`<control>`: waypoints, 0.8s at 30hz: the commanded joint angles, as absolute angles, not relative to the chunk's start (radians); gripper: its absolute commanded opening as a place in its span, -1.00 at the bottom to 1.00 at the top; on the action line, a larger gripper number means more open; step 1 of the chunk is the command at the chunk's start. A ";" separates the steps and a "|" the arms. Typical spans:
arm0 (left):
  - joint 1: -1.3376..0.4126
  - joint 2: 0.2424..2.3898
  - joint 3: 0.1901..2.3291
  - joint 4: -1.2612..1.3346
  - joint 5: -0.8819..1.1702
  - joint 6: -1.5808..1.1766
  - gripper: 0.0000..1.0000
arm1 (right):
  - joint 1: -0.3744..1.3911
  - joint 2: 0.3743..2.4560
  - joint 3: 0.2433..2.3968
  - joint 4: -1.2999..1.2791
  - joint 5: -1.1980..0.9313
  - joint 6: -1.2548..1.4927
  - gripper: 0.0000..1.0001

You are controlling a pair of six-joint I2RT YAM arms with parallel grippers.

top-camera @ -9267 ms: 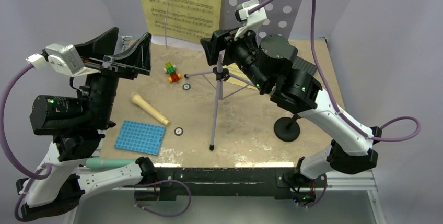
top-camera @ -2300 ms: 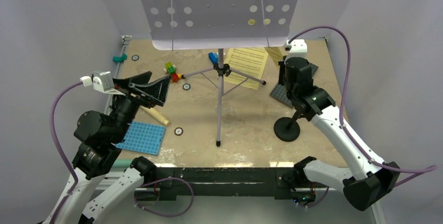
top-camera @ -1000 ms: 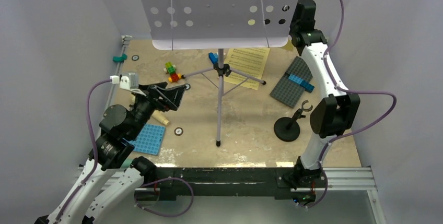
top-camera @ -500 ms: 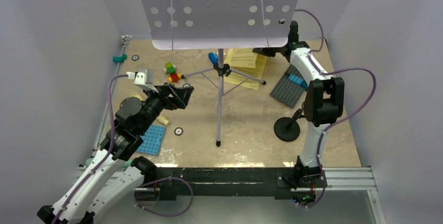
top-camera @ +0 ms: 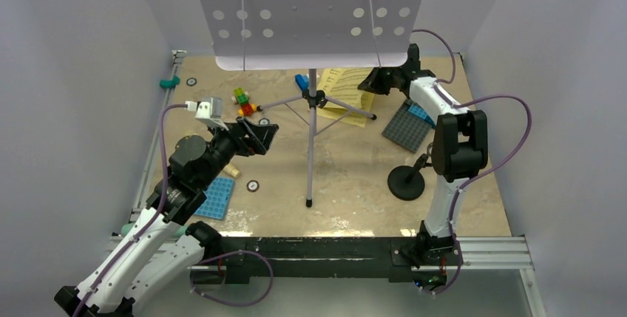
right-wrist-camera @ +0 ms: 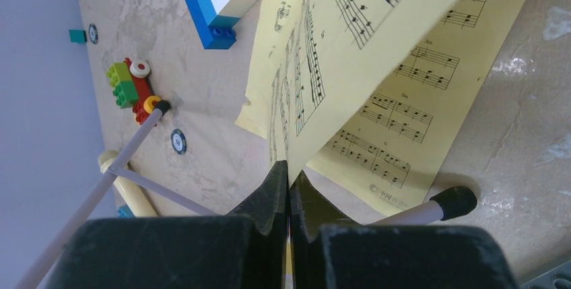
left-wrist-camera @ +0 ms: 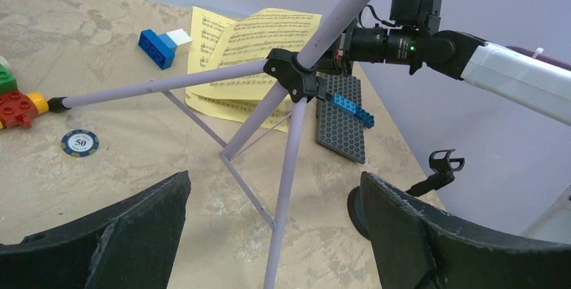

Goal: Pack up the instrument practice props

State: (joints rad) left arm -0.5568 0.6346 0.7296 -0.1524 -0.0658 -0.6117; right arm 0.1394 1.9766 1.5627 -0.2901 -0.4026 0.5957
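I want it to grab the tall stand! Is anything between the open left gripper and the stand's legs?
Nothing visible does. The left gripper is open, and the music stand has its legs right in front of it.

Most of microphone (top-camera: 232, 171) hidden under left arm (top-camera: 194, 165), music stand desk (top-camera: 310, 14) cropped at top

Yellow sheet-music pages (right-wrist-camera: 404, 80), printed with black staves, are seen at the black right gripper (right-wrist-camera: 288, 176) tips; blue-and-white brick (right-wrist-camera: 219, 9) beyond, left.
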 commanded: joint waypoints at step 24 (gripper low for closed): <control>-0.557 0.584 0.746 -0.204 -0.067 -0.604 1.00 | 0.085 2.023 1.975 -0.325 -0.425 0.585 -1.00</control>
State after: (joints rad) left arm -0.5568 0.5926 0.7258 -0.2104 -0.0570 -0.6170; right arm 0.1097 1.9854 1.8606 -0.2966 -0.4118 0.5919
